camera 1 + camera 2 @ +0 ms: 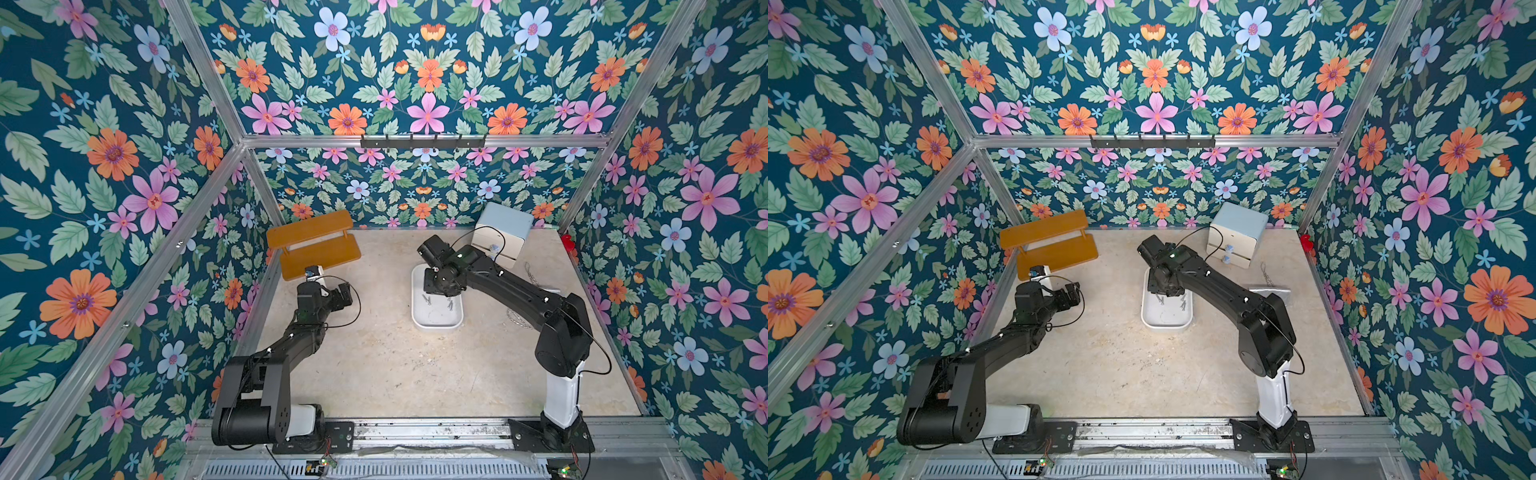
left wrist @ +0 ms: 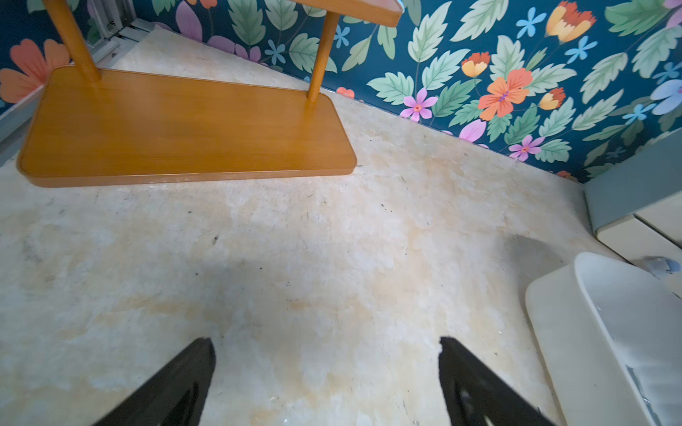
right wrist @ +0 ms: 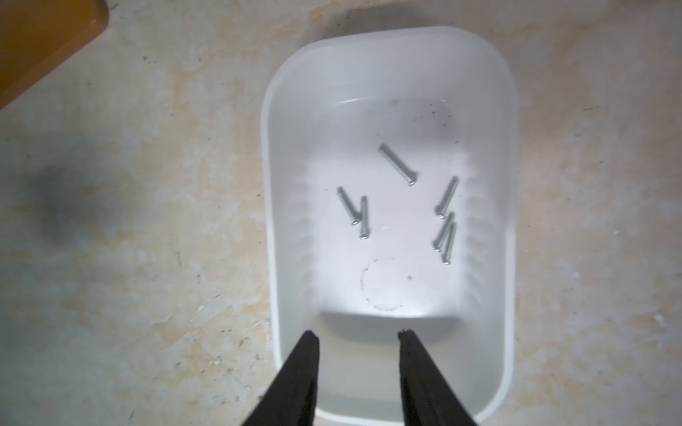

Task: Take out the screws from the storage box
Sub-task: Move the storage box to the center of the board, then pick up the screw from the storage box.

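The storage box (image 3: 491,206) is a shallow white tub on the beige floor, mid-table in both top views (image 1: 436,325) (image 1: 1166,326). Several silvery screws (image 3: 398,164) lie loose on its bottom, some in a pair (image 3: 353,212) and some near the opposite wall (image 3: 445,221); a few screws (image 1: 428,299) show past the arm in a top view. My right gripper (image 3: 358,333) hangs over one end of the box, open with nothing between its fingers. My left gripper (image 2: 326,343) is wide open over bare floor, well to the left of the box.
A wooden two-tier shelf (image 1: 311,245) stands at the back left, close to the left gripper (image 1: 345,293). A white drawer cabinet with a light-blue top (image 1: 503,232) stands at the back right. A silvery chain (image 1: 1266,272) lies near the right wall.
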